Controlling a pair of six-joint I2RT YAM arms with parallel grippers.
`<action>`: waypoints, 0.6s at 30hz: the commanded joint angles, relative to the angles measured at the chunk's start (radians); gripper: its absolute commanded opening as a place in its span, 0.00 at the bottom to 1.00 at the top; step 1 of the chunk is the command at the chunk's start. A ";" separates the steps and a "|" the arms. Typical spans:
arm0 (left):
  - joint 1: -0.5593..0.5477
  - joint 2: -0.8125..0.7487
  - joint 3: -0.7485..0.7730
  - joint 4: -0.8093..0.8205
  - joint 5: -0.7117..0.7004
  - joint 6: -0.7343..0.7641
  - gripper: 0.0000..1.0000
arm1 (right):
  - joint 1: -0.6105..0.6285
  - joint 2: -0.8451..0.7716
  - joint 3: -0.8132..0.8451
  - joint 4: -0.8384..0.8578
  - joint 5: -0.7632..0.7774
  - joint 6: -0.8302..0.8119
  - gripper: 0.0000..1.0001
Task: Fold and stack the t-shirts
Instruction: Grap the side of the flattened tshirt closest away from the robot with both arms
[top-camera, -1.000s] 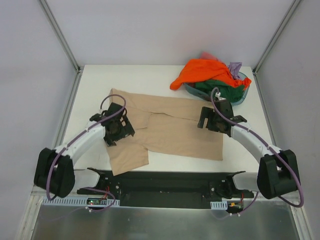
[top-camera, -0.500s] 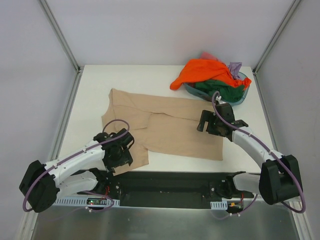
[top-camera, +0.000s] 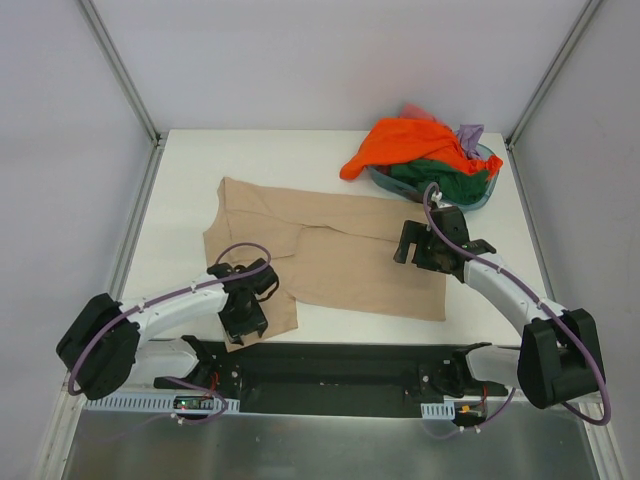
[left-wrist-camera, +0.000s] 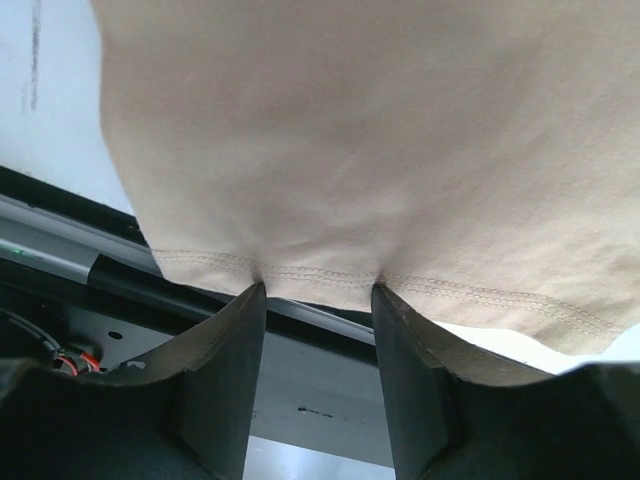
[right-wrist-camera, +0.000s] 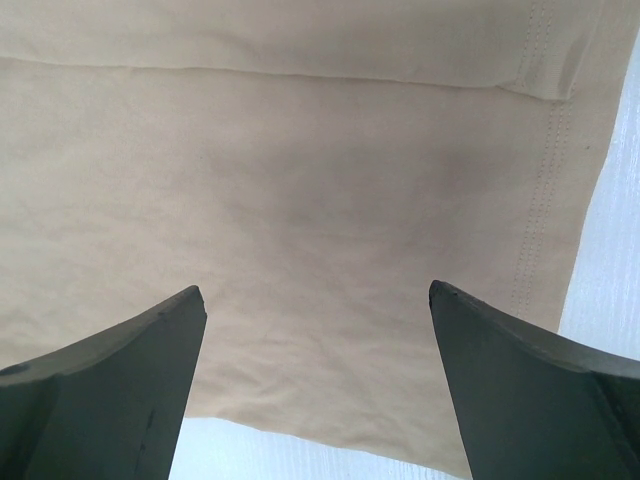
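L fingers (left-wrist-camera: 215, 385) shifted, apart, prob touching tee (left-wrist-camera: 350, 130)

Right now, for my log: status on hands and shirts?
Left hand open at tan shirt's near hem. Right hand open over its right side. Other shirts heaped in basin, far right.

Cropped in both wrist views: tan shirt (left-wrist-camera: 330, 140). Visible beside left gripper (top-camera: 243, 322): its near corner. Mostly buried behind orange shirt (top-camera: 405, 140): lilac shirt (top-camera: 470, 133), red shirt (top-camera: 413, 108).
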 joint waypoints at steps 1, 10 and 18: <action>-0.007 0.051 -0.025 0.034 -0.010 -0.034 0.43 | 0.003 -0.001 0.004 0.007 -0.001 -0.012 0.96; -0.005 0.100 0.004 0.048 -0.068 -0.031 0.19 | 0.001 -0.011 -0.004 -0.006 0.042 -0.010 0.96; 0.001 0.117 0.036 0.043 -0.080 0.012 0.00 | 0.001 -0.040 -0.014 -0.036 0.068 -0.002 0.96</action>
